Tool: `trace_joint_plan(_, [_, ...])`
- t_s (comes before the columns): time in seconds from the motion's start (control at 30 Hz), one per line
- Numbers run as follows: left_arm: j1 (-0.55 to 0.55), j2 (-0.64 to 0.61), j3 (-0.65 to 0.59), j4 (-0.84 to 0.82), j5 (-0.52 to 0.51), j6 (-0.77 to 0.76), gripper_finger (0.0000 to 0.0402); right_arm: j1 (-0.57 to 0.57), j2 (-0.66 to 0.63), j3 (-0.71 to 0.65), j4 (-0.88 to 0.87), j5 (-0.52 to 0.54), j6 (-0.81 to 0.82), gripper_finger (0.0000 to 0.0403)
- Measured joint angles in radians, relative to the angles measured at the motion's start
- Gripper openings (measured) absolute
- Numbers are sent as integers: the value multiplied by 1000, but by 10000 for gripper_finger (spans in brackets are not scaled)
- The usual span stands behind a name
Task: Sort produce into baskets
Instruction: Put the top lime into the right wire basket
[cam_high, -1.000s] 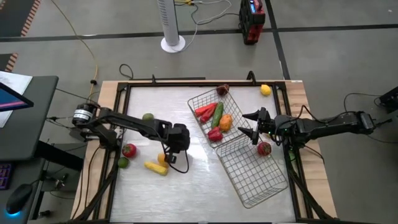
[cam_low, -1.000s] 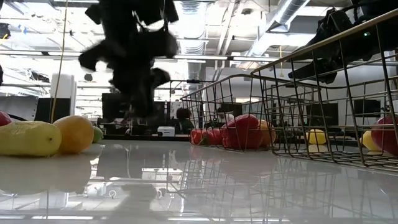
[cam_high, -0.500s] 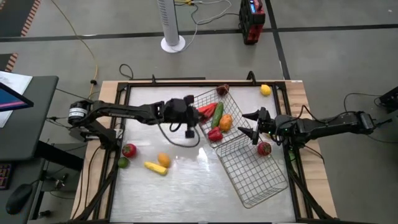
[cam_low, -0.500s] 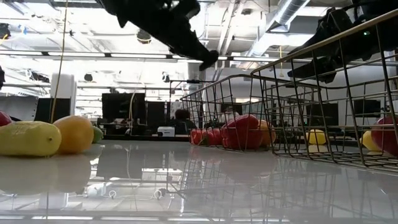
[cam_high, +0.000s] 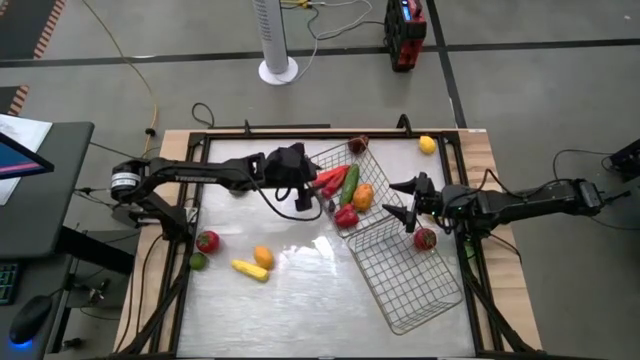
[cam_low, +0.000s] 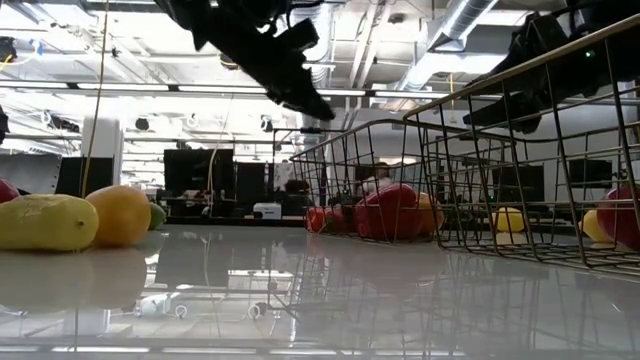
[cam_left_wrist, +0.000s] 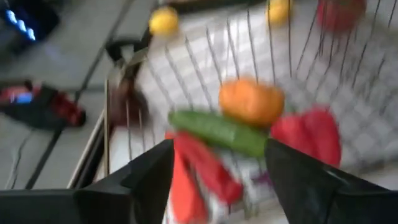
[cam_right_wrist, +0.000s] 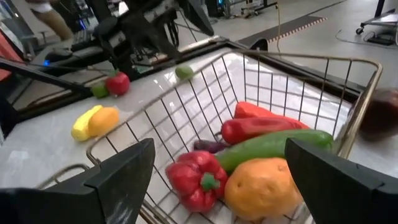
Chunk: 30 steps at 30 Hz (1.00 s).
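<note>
Two wire baskets lie at the table's right. The far basket holds red peppers, a cucumber and an orange piece. The near basket holds nothing I can see. My left gripper hangs open above the far basket's left rim, nothing between its fingers. My right gripper stays open over the place where the baskets meet, holding nothing. Loose produce lies on the table: a tomato, a lime, an orange and a yellow piece.
A red apple lies by the near basket's right side. A lemon and a dark purple piece sit at the far right. Free tabletop lies between the loose pieces and the near basket. A black frame edges the table.
My left gripper has risen from above the orange and the yellow piece at the near left. It has swung toward the far edge and the right, to the far basket's left rim. The produce on the table has not moved.
</note>
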Motion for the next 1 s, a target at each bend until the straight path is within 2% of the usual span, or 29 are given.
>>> trace_joint_plan(0.17, [17,-73,30,-273,-51,-100,255,0,0,0,-24,1,0,385])
trace_joint_plan(0.33, [27,-161,24,-508,-149,-231,256,0,0,0,-21,1,0,385])
trace_joint_plan(0.5, [43,-158,22,-729,-246,-363,256,0,0,0,-15,2,0,385])
trace_joint_plan(0.6, [75,-121,22,-814,-237,-425,256,0,0,0,-9,2,0,385])
trace_joint_plan(0.77, [127,-54,21,-911,-233,-438,256,0,0,0,-7,-3,1,385])
trace_joint_plan(0.9, [161,-3,21,-958,-229,-419,256,1,0,0,-10,-19,1,385])
trace_joint_plan(1.0, [182,12,-12,-930,-199,-385,256,8,0,0,-15,-21,2,385])
